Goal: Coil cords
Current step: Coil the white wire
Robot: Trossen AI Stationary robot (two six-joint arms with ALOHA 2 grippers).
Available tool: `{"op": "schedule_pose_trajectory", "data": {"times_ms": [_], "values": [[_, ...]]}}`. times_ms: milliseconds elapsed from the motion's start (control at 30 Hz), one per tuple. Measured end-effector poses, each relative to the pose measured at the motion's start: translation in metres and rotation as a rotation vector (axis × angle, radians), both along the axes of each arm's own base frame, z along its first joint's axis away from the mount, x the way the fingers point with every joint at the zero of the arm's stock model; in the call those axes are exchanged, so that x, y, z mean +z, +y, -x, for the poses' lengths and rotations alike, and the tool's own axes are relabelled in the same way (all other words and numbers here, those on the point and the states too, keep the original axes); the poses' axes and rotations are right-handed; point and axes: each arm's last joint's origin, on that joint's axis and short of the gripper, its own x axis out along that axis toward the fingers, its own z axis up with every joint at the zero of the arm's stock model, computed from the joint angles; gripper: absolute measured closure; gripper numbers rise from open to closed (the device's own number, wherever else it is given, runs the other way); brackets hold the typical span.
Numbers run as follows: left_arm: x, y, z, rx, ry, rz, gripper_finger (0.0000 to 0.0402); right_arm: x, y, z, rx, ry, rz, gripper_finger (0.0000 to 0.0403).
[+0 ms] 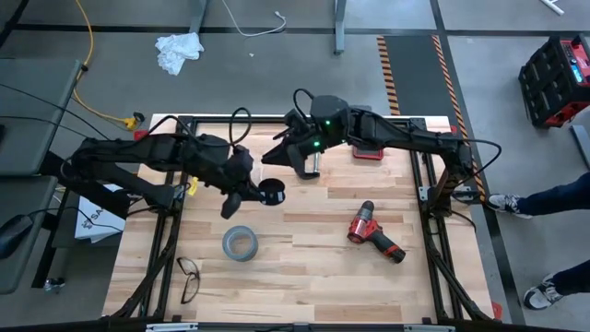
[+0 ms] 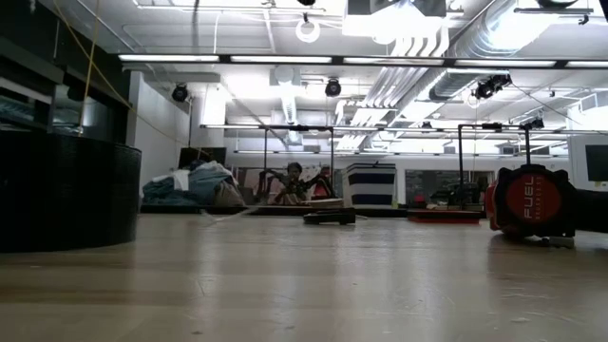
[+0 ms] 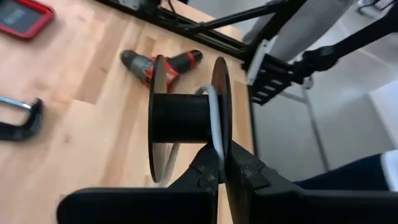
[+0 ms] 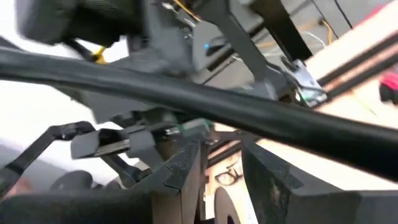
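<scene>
clamped tight on the black spool's (image 3: 186,118) flange at frame centre, left gripper (image 3: 224,171) holds it above the table, white cord (image 3: 213,115) wrapped once; right gripper (image 1: 297,159) hangs beyond, upper centre, fingers parted, empty; red drill (image 1: 373,232) right.

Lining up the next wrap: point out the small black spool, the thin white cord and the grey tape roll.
Small black round spool (image 3: 180,118): left wrist view, on its core.
Thin white cord (image 3: 215,118): left wrist view, strand beside the flange.
Grey tape roll (image 1: 239,243): high view, on its rim.

The left gripper (image 3: 222,169) is clamped on the spool (image 3: 183,117) flange. Just beside the spool, the right gripper (image 4: 221,171) hangs parted.
</scene>
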Motion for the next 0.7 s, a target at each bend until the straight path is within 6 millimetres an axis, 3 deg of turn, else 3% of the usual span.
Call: {"op": "schedule_pose_trajectory", "data": {"times_ms": [167, 333, 567, 700], "values": [[0.000, 0.002, 0.000, 0.018, -0.016, -0.074, 0.0401, -0.008, -0.002, 0.002, -0.025, 0.093, -0.029, 0.0290], [0.004, 0.001, 0.006, -0.027, -0.030, -0.038, 0.0401, -0.013, -0.011, 0.007, -0.073, 0.129, 0.163, 0.0290], [0.021, 0.000, 0.032, 0.026, -0.103, -0.046, 0.0401, 0.005, -0.040, 0.030, -0.078, 0.065, 0.273, 0.0290], [0.031, 0.006, 0.055, 0.159, -0.158, -0.128, 0.0401, 0.024, -0.042, 0.053, -0.024, 0.021, 0.320, 0.0290]]}}
